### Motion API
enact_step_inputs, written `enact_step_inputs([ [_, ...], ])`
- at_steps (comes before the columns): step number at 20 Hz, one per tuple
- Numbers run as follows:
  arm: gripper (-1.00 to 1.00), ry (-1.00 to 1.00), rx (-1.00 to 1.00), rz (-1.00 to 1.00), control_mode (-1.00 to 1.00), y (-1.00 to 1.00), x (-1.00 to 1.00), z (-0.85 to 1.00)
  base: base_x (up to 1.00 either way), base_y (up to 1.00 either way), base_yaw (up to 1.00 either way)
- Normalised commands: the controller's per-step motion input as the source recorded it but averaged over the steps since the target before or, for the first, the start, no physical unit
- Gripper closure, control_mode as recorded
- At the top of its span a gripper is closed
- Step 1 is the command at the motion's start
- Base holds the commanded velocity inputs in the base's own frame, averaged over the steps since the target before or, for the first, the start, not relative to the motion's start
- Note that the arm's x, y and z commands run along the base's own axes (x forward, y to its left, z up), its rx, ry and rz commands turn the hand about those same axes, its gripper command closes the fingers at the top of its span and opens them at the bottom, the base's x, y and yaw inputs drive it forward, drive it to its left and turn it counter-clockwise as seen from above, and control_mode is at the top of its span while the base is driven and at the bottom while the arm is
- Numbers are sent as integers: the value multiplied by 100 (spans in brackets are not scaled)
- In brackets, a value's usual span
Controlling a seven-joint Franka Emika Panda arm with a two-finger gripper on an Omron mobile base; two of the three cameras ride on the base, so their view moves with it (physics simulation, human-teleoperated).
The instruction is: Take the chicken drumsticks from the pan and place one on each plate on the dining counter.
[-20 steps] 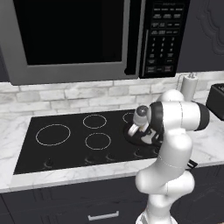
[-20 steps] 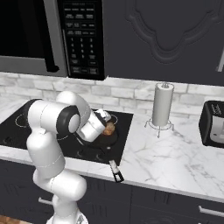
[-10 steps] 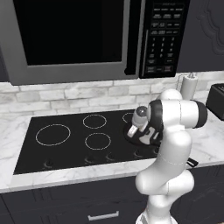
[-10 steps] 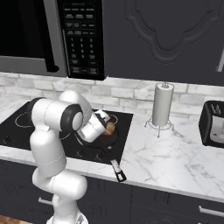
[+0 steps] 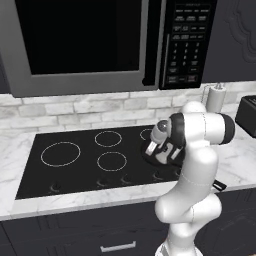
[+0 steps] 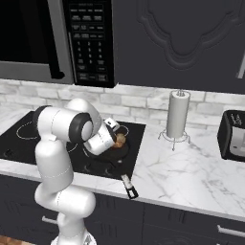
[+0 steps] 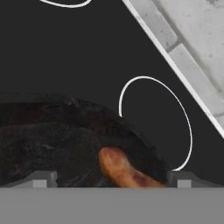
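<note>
The black pan (image 6: 111, 152) sits on the right side of the cooktop, its long handle (image 6: 125, 179) reaching over the counter's front edge. A golden-brown chicken drumstick (image 7: 123, 169) lies in the pan (image 7: 48, 140), also seen as the drumstick (image 6: 119, 139) from the right base. My gripper (image 7: 111, 180) hangs low over the pan, open, with a fingertip (image 7: 42, 179) on either side of the drumstick and not touching it. From the left base, the hand (image 5: 161, 148) hides most of the pan. The plates and the dining counter are out of view.
The black cooktop (image 5: 75, 165) is set in a marble worktop under a microwave (image 5: 100, 45). A paper towel holder (image 6: 177, 115) and a dark toaster (image 6: 234, 136) stand to the right. A brick backsplash (image 6: 143, 103) runs behind.
The hand has turned and tilted over the pan. The jaws stay open and the pan has turned slightly.
</note>
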Motion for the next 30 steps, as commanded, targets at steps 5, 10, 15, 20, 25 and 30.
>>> enact_step_inputs([
  [5,-100,0,0,8,-100,0,26,2,0,0,0],
  [10,-100,1,0,2,-100,-4,22,2,0,0,0],
  [15,-100,4,-3,0,-100,-21,5,3,0,0,0],
  [20,-100,6,-5,0,-100,-27,0,7,0,0,0],
  [25,-100,8,-3,0,-100,-17,3,4,0,0,0],
  [30,-100,4,0,1,-100,0,20,0,0,0,0],
])
